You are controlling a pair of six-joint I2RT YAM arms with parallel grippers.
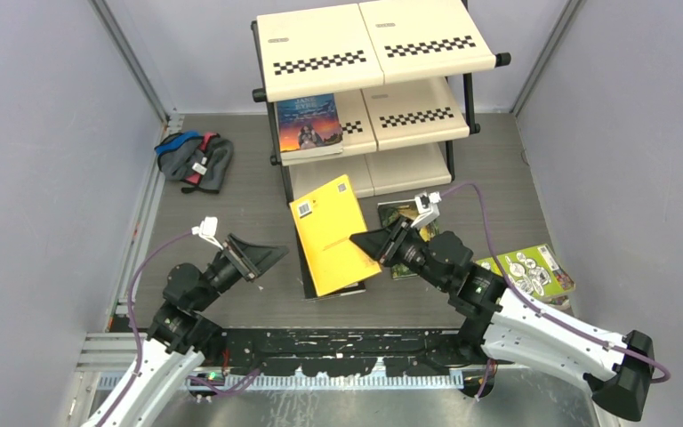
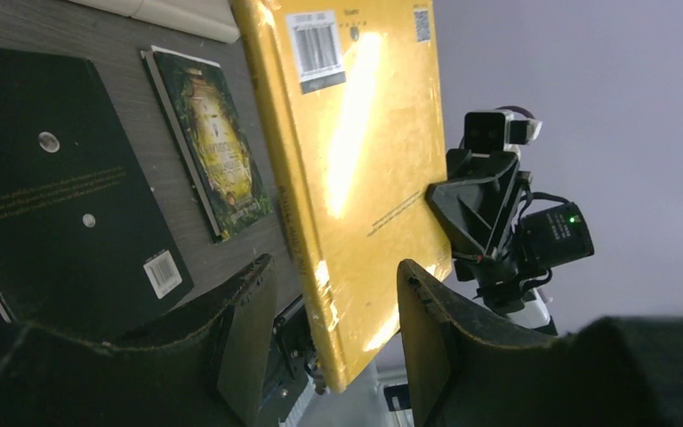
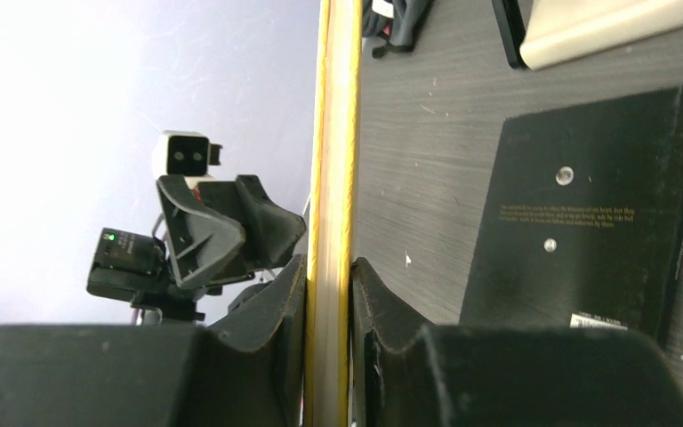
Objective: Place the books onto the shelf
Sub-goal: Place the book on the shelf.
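The right gripper [image 1: 362, 241] clamps the 3 o'clock edge of the yellow-backed book [image 1: 331, 233], which is tilted at 6 o'clock from the shelf [image 1: 320, 36]. The left gripper [image 1: 274, 254], at the book's 9 o'clock, stands open, apart from it.

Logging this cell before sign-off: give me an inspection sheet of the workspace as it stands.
Surface: dark grey table.
Job's things: shelf, three tiers; blue book on its middle tier; yellow book lifted and tilted; black book, green book and lime book flat on the table.
Clutter: cloth bundle, far left.
Grippers: right gripper clamps the yellow book's edge; left gripper open, off the book.
Cables: purple cables along both arms, off the books.
Surroundings: plain pale walls.
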